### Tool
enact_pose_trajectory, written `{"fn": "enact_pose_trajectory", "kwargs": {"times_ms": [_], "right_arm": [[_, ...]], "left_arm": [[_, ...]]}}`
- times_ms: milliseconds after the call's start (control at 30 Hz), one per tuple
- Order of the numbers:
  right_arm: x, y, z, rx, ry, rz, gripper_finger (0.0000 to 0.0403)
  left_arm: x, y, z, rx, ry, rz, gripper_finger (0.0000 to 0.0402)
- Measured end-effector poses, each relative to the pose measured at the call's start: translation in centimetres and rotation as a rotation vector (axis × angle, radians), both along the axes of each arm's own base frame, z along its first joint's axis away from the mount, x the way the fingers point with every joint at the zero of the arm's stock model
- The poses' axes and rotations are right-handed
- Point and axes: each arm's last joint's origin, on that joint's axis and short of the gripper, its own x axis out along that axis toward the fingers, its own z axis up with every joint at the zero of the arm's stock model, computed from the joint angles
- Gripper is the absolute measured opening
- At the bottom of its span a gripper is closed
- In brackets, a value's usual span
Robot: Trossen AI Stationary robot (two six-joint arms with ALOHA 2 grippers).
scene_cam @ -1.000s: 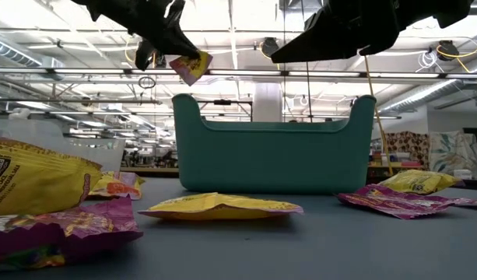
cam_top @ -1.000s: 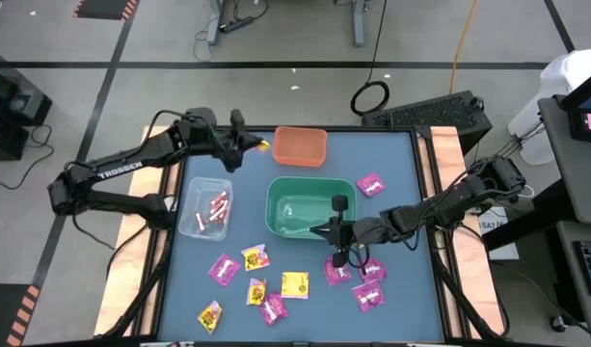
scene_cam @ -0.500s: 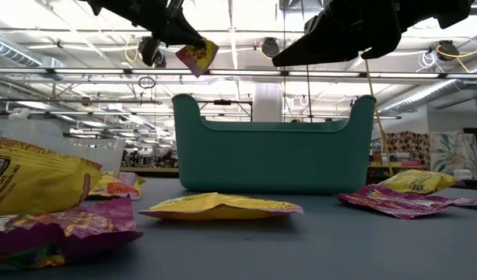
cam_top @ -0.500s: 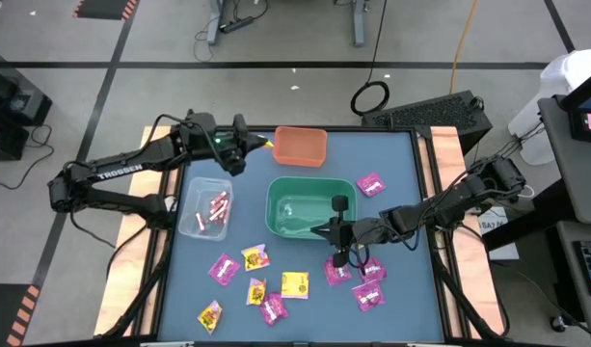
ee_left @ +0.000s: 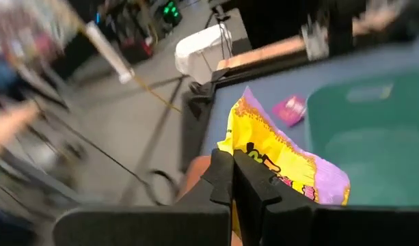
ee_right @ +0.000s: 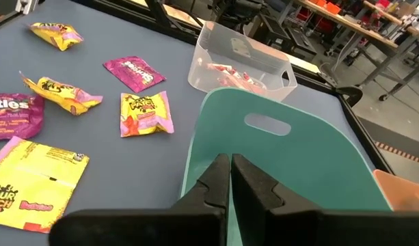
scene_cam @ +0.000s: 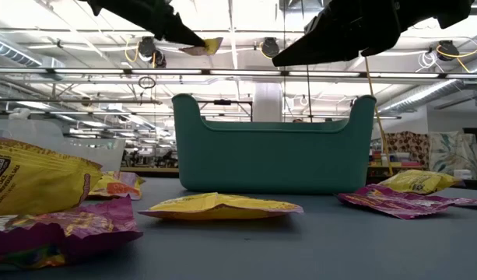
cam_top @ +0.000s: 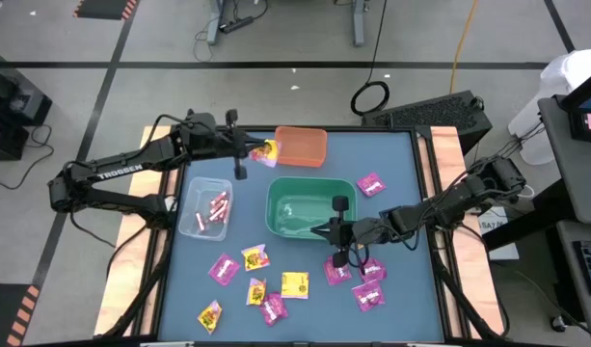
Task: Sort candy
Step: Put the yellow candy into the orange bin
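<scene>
Two arms over blue worktop (cam_top: 411, 289). Far left: clear bin (cam_top: 204, 207) with pink-white sticks (cam_top: 216, 207) inside. Left pincer (cam_top: 257, 151) clamped shut on a yellow packet (cam_top: 267, 152), held in the air just beside the orange bin (cam_top: 301, 146) edge. Green bin (cam_top: 309, 206) at centre. Loose yellow and magenta packets (cam_top: 255, 287) lie on worktop near its front edge. Right pincer (cam_top: 337, 232) closed, nothing in it, at the green bin's right rim. More magenta packets (cam_top: 368, 285) right of centre, one (cam_top: 371, 183) near the green bin's far right corner.
</scene>
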Motion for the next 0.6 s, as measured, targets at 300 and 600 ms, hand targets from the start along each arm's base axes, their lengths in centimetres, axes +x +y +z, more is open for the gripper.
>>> {"fn": "enact_pose_trajectory", "kwargs": {"times_ms": [300,600], "right_arm": [[0.03,0.01,0.08,0.049,-0.015,-0.017,0.0008],[0.05,0.02,0.14,0.066,-0.023,-0.023,0.0008]], "left_arm": [[-0.01,0.01,-0.01,-0.508,-0.164,0.167,0.0004],[-0.06,-0.01,-0.28,-0.674,-0.190,0.230,0.0004]]}}
